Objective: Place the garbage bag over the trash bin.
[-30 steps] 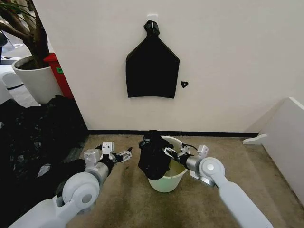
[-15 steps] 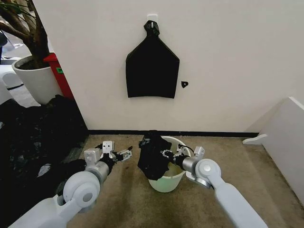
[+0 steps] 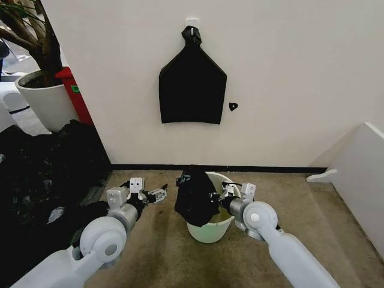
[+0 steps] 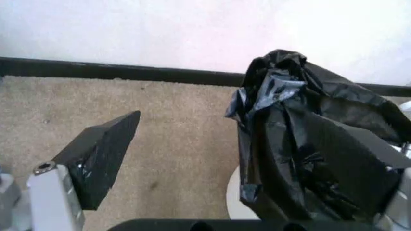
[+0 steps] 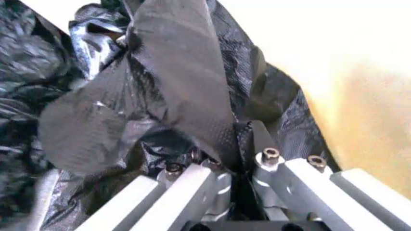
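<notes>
Head view: the bin [image 3: 211, 229] stands on the carpet near the wall, at about 6 o'clock below a flat black bundle [image 3: 192, 84] hanging there. The bag [image 3: 195, 197] is bunched over the bin's rim at its 9 o'clock side. The right gripper [image 3: 213, 196] reaches over the bin's mouth, clamped on the bag. The left gripper [image 3: 157, 195] hovers above the carpet at 9 o'clock from the bin, apart from the bag, fingers spread.

Left wrist view: one dark finger [image 4: 99, 156] shows over the carpet; the bag [image 4: 308, 149] hangs crumpled beyond it, untouched.

Right wrist view: the metal fingers [image 5: 192, 185] pinch a fold of the bag [image 5: 160, 91], beside the bin's cream inner wall [image 5: 359, 96].
</notes>
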{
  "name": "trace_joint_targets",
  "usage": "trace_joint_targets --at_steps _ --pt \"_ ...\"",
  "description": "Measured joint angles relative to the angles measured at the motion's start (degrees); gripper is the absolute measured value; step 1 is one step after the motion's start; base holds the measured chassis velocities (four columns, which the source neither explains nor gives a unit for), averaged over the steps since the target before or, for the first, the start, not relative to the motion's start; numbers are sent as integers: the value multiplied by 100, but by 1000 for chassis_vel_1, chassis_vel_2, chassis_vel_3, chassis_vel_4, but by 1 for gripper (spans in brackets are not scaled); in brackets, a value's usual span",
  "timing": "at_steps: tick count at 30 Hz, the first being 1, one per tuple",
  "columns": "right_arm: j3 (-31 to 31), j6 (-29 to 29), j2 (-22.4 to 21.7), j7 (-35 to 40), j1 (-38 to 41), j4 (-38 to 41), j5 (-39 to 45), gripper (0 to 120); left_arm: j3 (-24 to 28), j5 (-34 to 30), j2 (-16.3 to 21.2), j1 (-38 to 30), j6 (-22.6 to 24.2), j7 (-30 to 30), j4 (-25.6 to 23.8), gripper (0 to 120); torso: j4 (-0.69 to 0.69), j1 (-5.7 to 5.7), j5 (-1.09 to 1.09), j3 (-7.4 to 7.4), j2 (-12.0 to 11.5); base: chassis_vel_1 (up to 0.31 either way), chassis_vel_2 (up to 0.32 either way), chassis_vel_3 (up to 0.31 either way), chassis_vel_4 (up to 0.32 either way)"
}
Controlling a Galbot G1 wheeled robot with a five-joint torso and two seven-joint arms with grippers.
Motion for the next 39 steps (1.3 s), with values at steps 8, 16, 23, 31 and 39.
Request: trace_joint_targets --at_steps 8,16,23,31,39 --pt "-257 -140 -158 550 -41 658 -394 0 355 24 -107 -468 355 130 209 100 0 0 0 0 0 0 0 0 0" --pt "-243 -159 -247 532 -36 766 -324 0 1005 -241 -515 -1266 927 -48 754 100 0 0 1 0 0 0 0 0 0" --pt "-197 -152 -263 509 -6 756 -251 0 1485 -686 -985 -1818 1335 -632 1090 100 -1 0 0 0 0 0 0 0 0" --pt "-120 -135 -283 486 1 736 -119 0 1754 -1152 -1373 -2151 1658 -1214 1464 94 0 0 1 0 0 0 0 0 0" --pt "-89 -129 -316 481 -17 733 -65 0 1850 -1495 -1667 -2298 1724 -1602 1721 69 0 0 2 0 0 0 0 0 0"
